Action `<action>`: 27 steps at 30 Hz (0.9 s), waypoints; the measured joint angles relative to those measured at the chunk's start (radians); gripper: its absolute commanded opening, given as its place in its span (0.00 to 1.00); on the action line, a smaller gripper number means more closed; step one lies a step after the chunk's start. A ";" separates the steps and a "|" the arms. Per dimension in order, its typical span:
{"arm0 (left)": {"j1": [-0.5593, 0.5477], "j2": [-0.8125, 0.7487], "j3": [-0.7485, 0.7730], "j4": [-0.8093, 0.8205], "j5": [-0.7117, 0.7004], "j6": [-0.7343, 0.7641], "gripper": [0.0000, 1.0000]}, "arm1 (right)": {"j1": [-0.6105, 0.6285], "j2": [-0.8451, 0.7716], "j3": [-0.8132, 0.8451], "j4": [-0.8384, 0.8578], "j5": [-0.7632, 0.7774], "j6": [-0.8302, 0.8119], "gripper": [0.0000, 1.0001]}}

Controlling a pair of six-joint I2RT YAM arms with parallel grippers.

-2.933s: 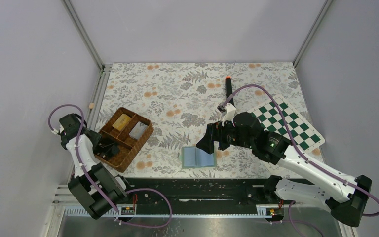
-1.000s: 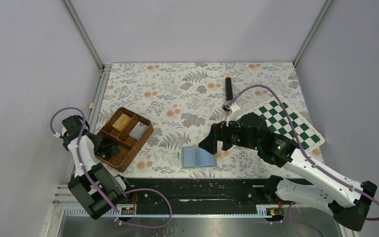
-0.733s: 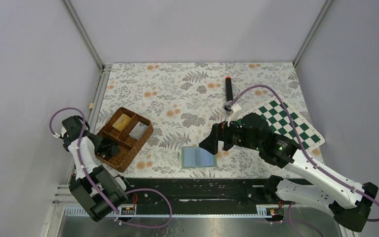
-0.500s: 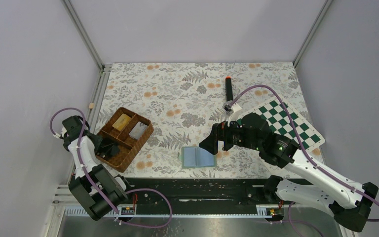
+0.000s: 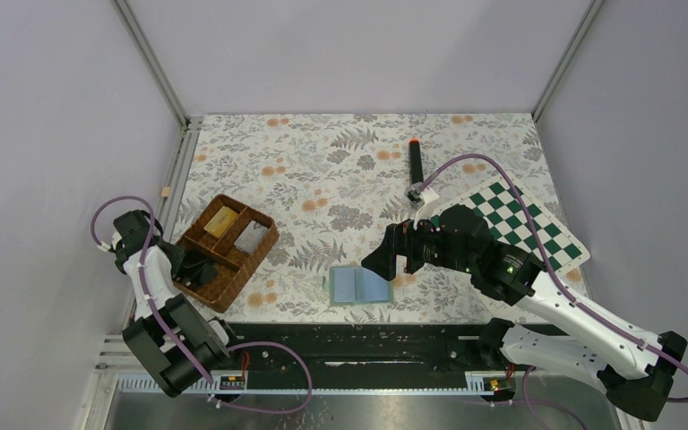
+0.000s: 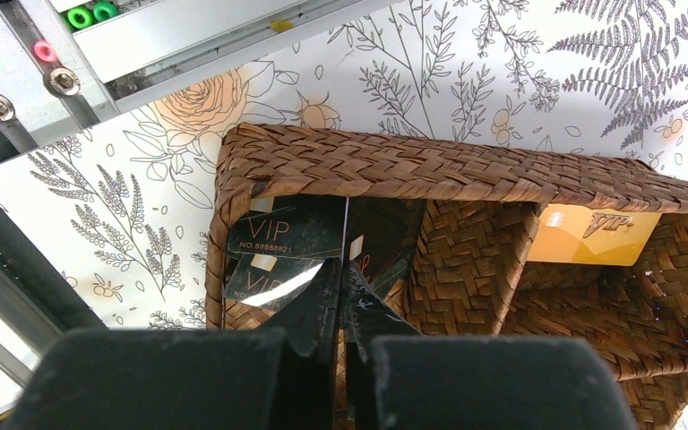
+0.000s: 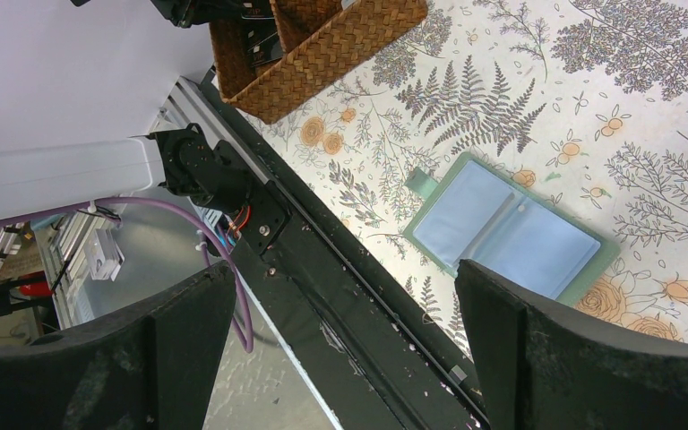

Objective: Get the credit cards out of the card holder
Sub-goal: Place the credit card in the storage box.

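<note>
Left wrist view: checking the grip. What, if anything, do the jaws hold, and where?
Cannot tell: shut above cards in the tray, a thin sliver at their tips.

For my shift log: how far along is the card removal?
Done: credit cards lie in the wicker tray; the card holder lies open, blue panels showing no card. In hand: perhaps a thin card, edge-on at the left gripper's tips; left gripper shut over the tray, right gripper open above the holder. Left: probably nothing but letting go.

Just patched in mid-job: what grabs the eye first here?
The card holder lies open and flat near the front edge of the floral table, with the right gripper spread wide above it. At the left, the shut left gripper points into the wicker tray, where dark VIP cards lie in one end compartment.
</note>
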 measured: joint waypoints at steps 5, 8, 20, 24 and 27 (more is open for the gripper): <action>0.000 -0.006 0.000 0.000 0.000 0.000 0.00 | 0.000 0.000 0.000 0.000 0.000 0.000 0.98; 0.000 -0.011 0.000 -0.001 0.000 0.000 0.00 | 0.000 0.000 0.000 0.000 0.000 0.000 0.98; -0.001 -0.025 0.000 -0.016 -0.017 0.008 0.00 | 0.000 0.000 0.000 0.000 -0.001 0.012 0.98; -0.001 -0.029 0.001 -0.024 -0.027 0.009 0.00 | 0.000 0.000 0.000 0.000 -0.001 0.015 0.98; -0.001 -0.031 0.003 -0.027 -0.039 0.011 0.00 | 0.000 0.000 0.000 0.000 -0.005 0.019 0.98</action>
